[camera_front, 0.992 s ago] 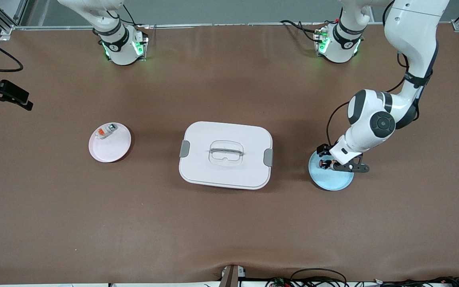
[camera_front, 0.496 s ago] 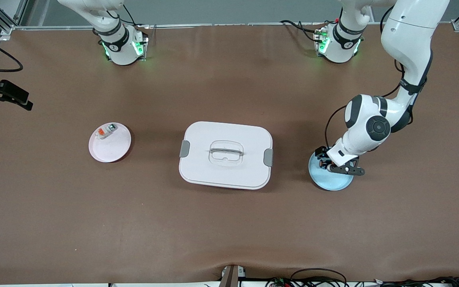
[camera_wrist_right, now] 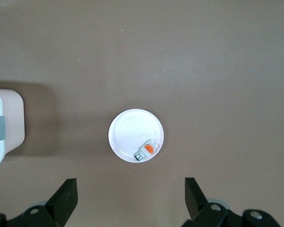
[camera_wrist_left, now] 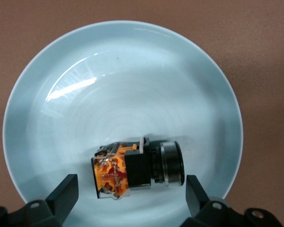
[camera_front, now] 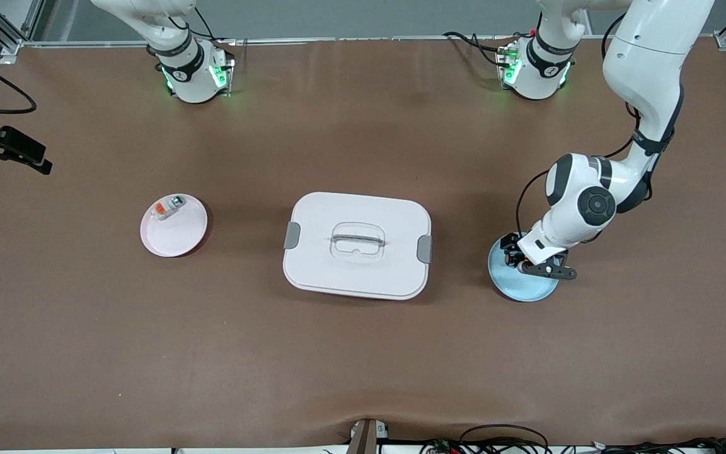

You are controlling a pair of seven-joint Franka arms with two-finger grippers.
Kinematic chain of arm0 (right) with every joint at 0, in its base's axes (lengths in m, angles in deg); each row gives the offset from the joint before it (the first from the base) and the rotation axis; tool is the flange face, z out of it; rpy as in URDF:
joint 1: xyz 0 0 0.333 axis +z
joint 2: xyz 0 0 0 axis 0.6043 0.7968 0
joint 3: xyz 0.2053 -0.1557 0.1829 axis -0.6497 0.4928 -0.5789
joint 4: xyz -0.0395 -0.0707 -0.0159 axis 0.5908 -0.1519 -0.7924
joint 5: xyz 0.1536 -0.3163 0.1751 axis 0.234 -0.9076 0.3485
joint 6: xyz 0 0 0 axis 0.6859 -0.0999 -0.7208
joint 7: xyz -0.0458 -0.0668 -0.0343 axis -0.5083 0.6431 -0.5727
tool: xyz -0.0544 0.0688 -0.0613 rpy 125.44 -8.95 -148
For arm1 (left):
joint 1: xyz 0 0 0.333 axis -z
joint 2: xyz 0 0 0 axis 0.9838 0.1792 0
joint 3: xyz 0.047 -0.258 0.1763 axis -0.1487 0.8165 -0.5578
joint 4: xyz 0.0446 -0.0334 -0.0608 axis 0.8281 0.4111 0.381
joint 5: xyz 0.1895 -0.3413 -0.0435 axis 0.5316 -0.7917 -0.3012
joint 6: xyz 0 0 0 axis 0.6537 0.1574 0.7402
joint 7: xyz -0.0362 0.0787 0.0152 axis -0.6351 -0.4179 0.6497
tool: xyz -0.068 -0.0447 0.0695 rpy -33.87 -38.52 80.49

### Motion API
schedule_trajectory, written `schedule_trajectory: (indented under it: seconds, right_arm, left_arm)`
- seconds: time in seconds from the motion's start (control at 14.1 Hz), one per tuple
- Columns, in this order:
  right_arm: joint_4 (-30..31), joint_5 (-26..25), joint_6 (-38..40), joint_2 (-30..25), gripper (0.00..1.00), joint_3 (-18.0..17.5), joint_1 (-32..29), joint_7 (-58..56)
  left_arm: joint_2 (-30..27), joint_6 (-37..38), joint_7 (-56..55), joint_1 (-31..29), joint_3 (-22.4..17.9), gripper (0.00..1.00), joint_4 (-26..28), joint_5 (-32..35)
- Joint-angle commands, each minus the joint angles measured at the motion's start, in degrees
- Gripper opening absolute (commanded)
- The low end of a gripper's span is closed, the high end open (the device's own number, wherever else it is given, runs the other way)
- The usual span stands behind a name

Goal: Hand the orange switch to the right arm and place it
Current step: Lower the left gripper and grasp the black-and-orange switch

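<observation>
The orange switch [camera_wrist_left: 137,170] lies on its side on the pale blue plate [camera_wrist_left: 123,71], toward the left arm's end of the table. Its orange terminal end and black barrel both show. My left gripper [camera_wrist_left: 131,187] is low over the plate [camera_front: 527,289], open, one finger on each side of the switch [camera_front: 513,257] with a gap at each end. In the front view the left gripper [camera_front: 519,260] hides most of the switch. My right gripper [camera_wrist_right: 130,187] is open and empty, high above the table, at the left edge of the front view.
A white lidded box [camera_front: 357,244] with grey clasps sits mid-table. Toward the right arm's end stands a white plate [camera_front: 177,239] holding a small white-and-orange block [camera_front: 167,207]; the right wrist view shows that plate [camera_wrist_right: 128,127] and block [camera_wrist_right: 146,150] from high up.
The left arm has come down and shifted a little toward the box, bringing its open fingers around the switch. Nothing else on the table moved.
</observation>
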Motion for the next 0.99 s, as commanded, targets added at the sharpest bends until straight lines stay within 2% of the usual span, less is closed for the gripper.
schedule_trajectory:
  seconds: [0.0, 0.71, 0.92]
  right_arm:
    - [-0.06, 0.36, 0.45, -0.38, 1.0, 0.02, -0.31, -0.08]
    - [0.03, 0.36, 0.27, -0.21, 1.0, 0.11, -0.49, 0.01]
    - [0.03, 0.36, 0.1, -0.21, 1.0, 0.11, -0.32, 0.27]
  left_arm:
    - [1.13, -1.67, -0.75, -0.2, 0.37, 1.0, -0.6, 1.0]
    - [2.36, -3.87, -1.45, -0.11, 0.37, 1.0, -0.78, 1.0]
    - [2.18, -3.87, -1.54, -0.12, 0.37, 0.77, -0.7, 1.0]
